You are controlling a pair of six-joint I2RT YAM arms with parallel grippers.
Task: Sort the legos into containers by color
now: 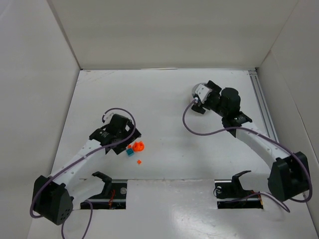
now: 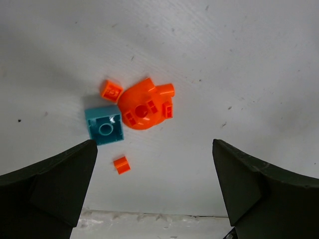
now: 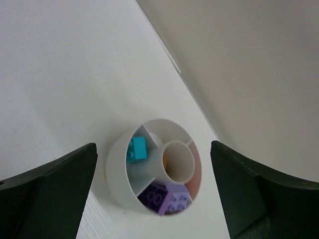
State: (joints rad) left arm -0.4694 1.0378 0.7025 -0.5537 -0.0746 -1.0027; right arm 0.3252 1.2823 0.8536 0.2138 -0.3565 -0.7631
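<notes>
**Both end effectors wide and empty; loose legos on the left, dish on the right**

Left end effector (image 2: 153, 149): jaws wide apart with nothing between them. It hangs over a small cluster of legos on the bench (image 2: 239, 59).

Cluster in the left wrist view:
- Orange dome (image 2: 144, 107), with small square bits on it and a stub sticking out to the right.
- Small orange brick (image 2: 111, 91), right at the dome's upper-left edge.
- Loose teal brick (image 2: 104, 125), against the dome's lower-left side, with a round ring showing on its upward face.
- Orange bit (image 2: 121, 165), lying apart just below the teal one.

No finger touches any piece. In the top view the cluster sits just right of this end effector, in the near-left part of the bench.

Right end effector (image 3: 153, 145): jaws also wide, nothing gripped. It hangs over the dish (image 3: 115, 172), which stands on the bench close to a wall (image 3: 249, 74). In the top view this arm reaches into the far-right part of the bench and hides the dish.

Dish contents in the right wrist view, wedges around a central ring (image 3: 178, 164):
- Binned teal brick (image 3: 136, 149) in the left wedge.
- Dark purple brick (image 3: 155, 196) and pale purple brick (image 3: 178, 199) side by side in the near wedge.
- An orange tint inside the ring and a reddish tint in the right wedge. I cannot tell what pieces lie there.
</notes>
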